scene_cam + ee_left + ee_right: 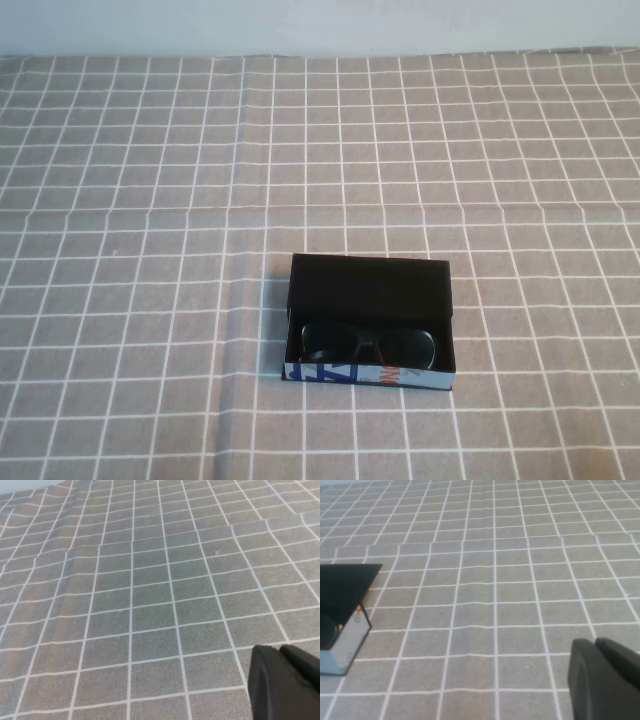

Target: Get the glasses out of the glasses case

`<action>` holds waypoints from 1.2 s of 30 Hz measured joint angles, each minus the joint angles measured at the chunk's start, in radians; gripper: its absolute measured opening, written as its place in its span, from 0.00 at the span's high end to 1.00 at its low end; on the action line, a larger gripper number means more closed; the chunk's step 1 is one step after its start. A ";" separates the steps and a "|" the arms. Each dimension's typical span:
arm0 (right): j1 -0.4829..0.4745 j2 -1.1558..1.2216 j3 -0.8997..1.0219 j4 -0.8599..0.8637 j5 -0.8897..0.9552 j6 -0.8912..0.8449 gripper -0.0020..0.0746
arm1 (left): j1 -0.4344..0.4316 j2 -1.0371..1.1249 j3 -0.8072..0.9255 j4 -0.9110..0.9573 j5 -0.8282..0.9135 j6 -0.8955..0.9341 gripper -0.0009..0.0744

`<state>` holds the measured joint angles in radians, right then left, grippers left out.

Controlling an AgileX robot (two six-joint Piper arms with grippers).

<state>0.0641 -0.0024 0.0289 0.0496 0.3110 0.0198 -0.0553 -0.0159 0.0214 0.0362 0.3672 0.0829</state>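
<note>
On the grey checked cloth (150, 200) the left gripper (285, 682) hangs over bare squares, jaws shut, the open case (370, 290) at six o'clock holds the glasses (368, 345), and the right gripper (602, 677), also shut, hovers past the case's three o'clock side.

— What's the setting here?
— A table under a grey tablecloth (150, 200) with a white grid of squares, filling almost the whole high view.
— Flat?
— Mostly. A crease runs across it around mid-height, and another comes down left of centre.
— Behind it?
— A pale, plain wall (320, 25) along the far edge. The light is soft and even, without hard shadows.
</note>
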 joint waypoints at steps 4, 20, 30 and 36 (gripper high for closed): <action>0.000 0.000 0.000 0.043 0.000 0.000 1.00 | 0.000 0.000 0.000 0.000 0.000 0.000 0.99; 0.000 0.000 0.000 0.036 -0.055 0.000 1.00 | 0.000 0.000 0.000 0.000 0.000 0.000 0.99; 0.000 0.000 -0.002 0.039 -0.194 0.000 1.00 | 0.000 0.000 0.000 0.000 0.000 0.000 0.99; 0.000 0.016 -0.210 0.021 -0.180 0.000 1.00 | 0.000 0.000 0.000 0.000 0.000 0.000 0.99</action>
<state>0.0641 0.0140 -0.1812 0.0705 0.1307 0.0198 -0.0553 -0.0159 0.0214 0.0362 0.3672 0.0829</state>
